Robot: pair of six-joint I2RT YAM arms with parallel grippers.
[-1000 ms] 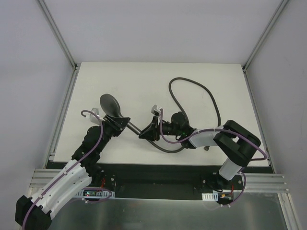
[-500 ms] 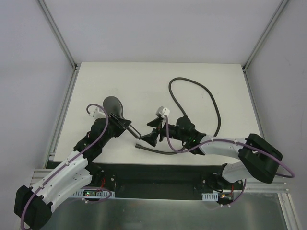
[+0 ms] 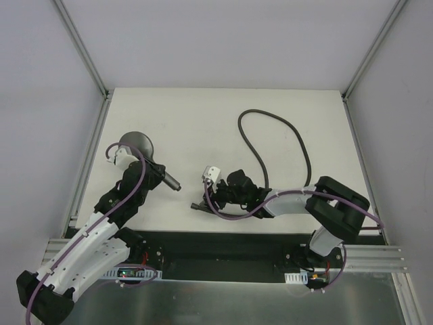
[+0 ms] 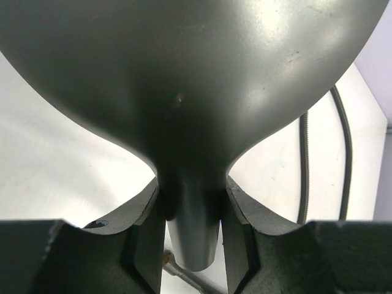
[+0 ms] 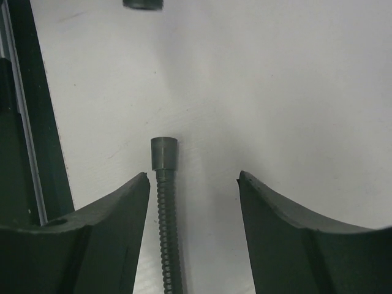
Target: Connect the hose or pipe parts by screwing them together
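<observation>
Right tool (image 5: 193, 177) astride hose (image 5: 165, 202), sides clear

Dark grey shower head (image 3: 137, 145) is held up near the table's (image 3: 203, 115) left edge; the thin hose (image 3: 298, 145) loops centre-right, unconnected.

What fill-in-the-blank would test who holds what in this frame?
1. The left gripper is shut on the shower head, at its ____.
2. On the right gripper, the jaws stand ____ on either side of the end fitting of the hose.
3. That fitting lies on the white ____.
Missing words: handle; open; table.
</observation>
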